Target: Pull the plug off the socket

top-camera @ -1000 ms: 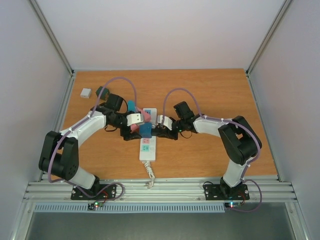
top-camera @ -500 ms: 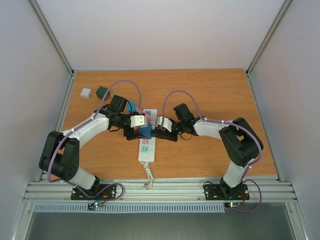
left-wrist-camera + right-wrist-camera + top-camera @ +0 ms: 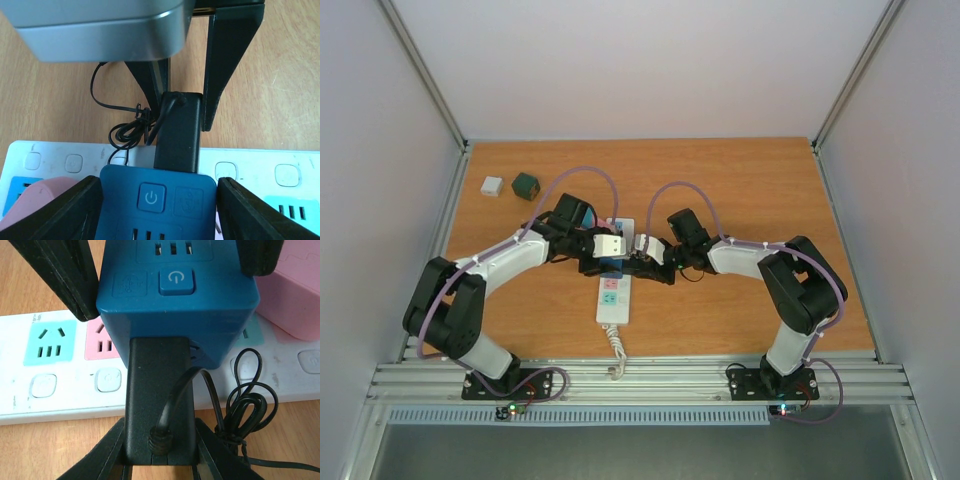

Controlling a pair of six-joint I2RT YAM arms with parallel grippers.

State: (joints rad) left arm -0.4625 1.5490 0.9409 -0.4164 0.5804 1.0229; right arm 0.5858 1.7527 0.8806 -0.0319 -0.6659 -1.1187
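The socket, a long white power strip (image 3: pixel 612 300) with pastel outlets, lies mid-table. A blue cube adapter (image 3: pixel 158 205) stands on it, with a pink one (image 3: pixel 45 200) beside it. The black plug (image 3: pixel 150 390) sticks out of the blue cube's side (image 3: pixel 180 315) towards the right arm. My right gripper (image 3: pixel 160 460) is shut on the plug's rear end, a finger on each flank. My left gripper (image 3: pixel 158 210) straddles the blue cube from the opposite side. Its black fingers (image 3: pixel 65 275) press against the cube's two side faces.
A green block (image 3: pixel 526 184) and a small white block (image 3: pixel 492 185) lie at the back left. The strip's white coiled cord (image 3: pixel 618 345) runs toward the near edge. A tangle of thin black cable (image 3: pixel 245 405) lies on the wood beside the plug.
My left gripper has slid right over the blue cube and its jaws have narrowed onto it. The green block is now uncovered behind the left arm. The right gripper has barely moved.
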